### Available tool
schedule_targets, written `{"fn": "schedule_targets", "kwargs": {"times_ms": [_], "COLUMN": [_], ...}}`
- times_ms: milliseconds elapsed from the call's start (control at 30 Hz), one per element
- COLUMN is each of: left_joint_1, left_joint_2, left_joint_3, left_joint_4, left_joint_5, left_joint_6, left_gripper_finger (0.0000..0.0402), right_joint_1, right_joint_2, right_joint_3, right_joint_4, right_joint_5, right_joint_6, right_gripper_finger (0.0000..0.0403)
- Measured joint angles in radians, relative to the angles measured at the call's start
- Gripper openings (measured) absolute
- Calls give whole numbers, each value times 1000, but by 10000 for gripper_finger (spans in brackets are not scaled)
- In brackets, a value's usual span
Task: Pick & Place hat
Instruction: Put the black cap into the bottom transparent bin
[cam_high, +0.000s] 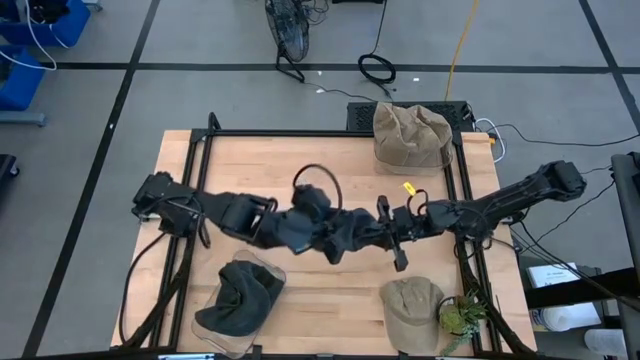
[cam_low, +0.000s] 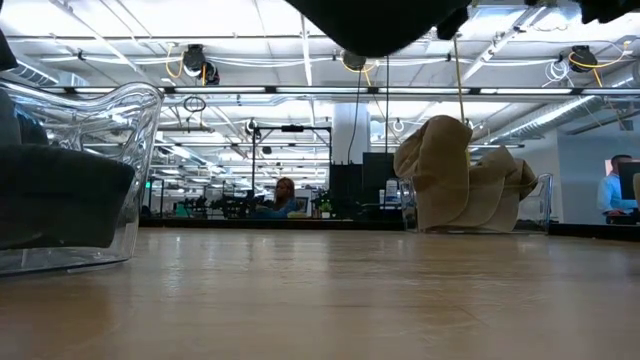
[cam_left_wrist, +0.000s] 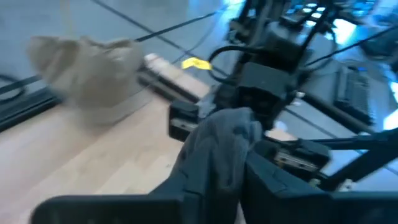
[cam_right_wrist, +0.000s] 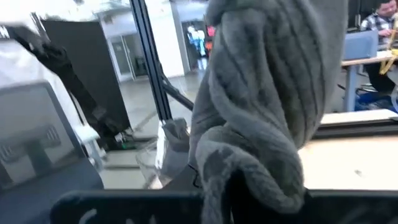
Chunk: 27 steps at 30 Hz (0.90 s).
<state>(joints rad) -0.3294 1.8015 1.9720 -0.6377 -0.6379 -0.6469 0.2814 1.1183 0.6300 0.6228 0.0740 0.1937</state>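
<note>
Above the middle of a pale wooden tabletop (cam_high: 300, 155), framed by black rails in a wide workshop hall, a dark grey ribbed hat (cam_high: 335, 235) is pinched by both the left pincer (cam_high: 318, 232) and the right pincer (cam_high: 372, 232), bare wood being left beneath.

Left pincer (cam_high: 335, 232) and right pincer (cam_high: 372, 228) meet mid-table, both clamped.
</note>
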Motion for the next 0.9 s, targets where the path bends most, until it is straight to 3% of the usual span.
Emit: {"fn": "schedule_targets", "kwargs": {"times_ms": [267, 500, 667, 833, 900], "left_joint_1": [86, 137, 125, 80, 46], "left_joint_2": [5, 11, -26, -106, -123], "left_joint_3": [1, 1, 0, 3, 1], "left_joint_4": [138, 153, -3, -327, -448], "left_joint_5": [236, 348, 374, 311, 263], "left_joint_6": [154, 252, 202, -72, -182], "left_gripper_finger": [163, 263, 297, 289, 273], "right_joint_1": [0, 0, 0, -3, -23], "right_joint_2": [-328, -503, -496, -420, -372], "right_joint_3": [0, 0, 0, 0, 0], "right_joint_4": [-456, -638, -657, -651, -637], "right_joint_5": [102, 102, 22, -9, -82], "right_joint_6": [18, 89, 109, 140, 156], "right_gripper_finger": [4, 2, 2, 1, 1]}}
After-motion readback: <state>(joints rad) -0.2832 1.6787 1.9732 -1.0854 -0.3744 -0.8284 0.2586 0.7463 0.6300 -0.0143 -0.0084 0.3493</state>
